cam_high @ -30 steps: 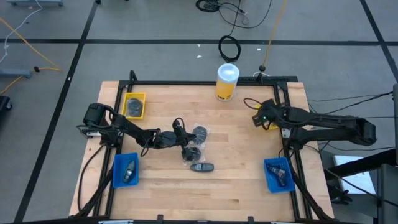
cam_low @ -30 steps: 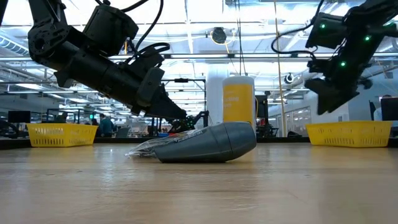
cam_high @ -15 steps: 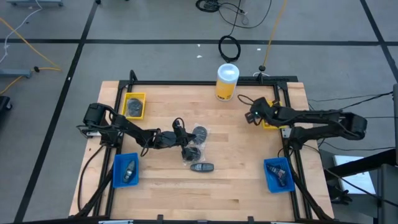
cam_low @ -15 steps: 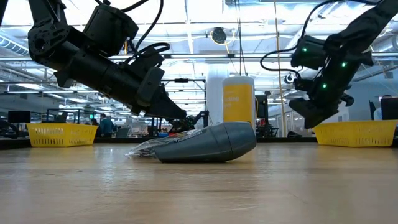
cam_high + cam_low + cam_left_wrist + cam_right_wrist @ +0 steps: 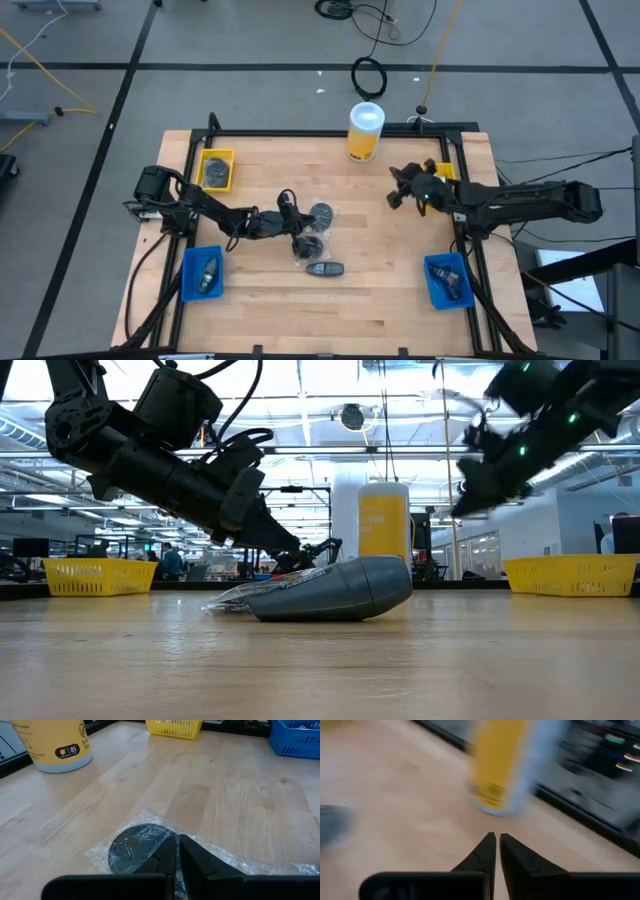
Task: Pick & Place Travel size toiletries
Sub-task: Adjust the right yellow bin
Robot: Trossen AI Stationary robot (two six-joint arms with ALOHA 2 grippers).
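Observation:
Two round dark grey discs in clear wrap (image 5: 322, 213) (image 5: 312, 246) and a dark grey oblong bottle (image 5: 325, 268) lie flat on the wooden table (image 5: 380, 290) near its middle. My left gripper (image 5: 300, 233) reaches in from the left and is shut above the wrap of one disc (image 5: 134, 852). My right gripper (image 5: 393, 198) hangs shut in the air over the table's right half, holding nothing; its fingertips (image 5: 495, 837) point toward the yellow cylinder container (image 5: 502, 765). My left gripper is in the air just above the disc and its clear wrap, holding nothing. The fingers slant down from the table's left. The disc lies on the table and the wrap spreads slack around it; one layer or several, I cannot tell.
The yellow cylinder with a white lid (image 5: 365, 131) stands at the far edge. A yellow bin (image 5: 216, 170) sits far left, another (image 5: 443, 172) far right under the right arm. Blue bins (image 5: 203, 272) (image 5: 447, 278) with items sit near left and near right.
My right gripper has swung from above the far-right yellow bin toward the table's middle, risen a little and tipped from pointing steeply down to nearer level. The left gripper, discs and bottle have stayed where they were.

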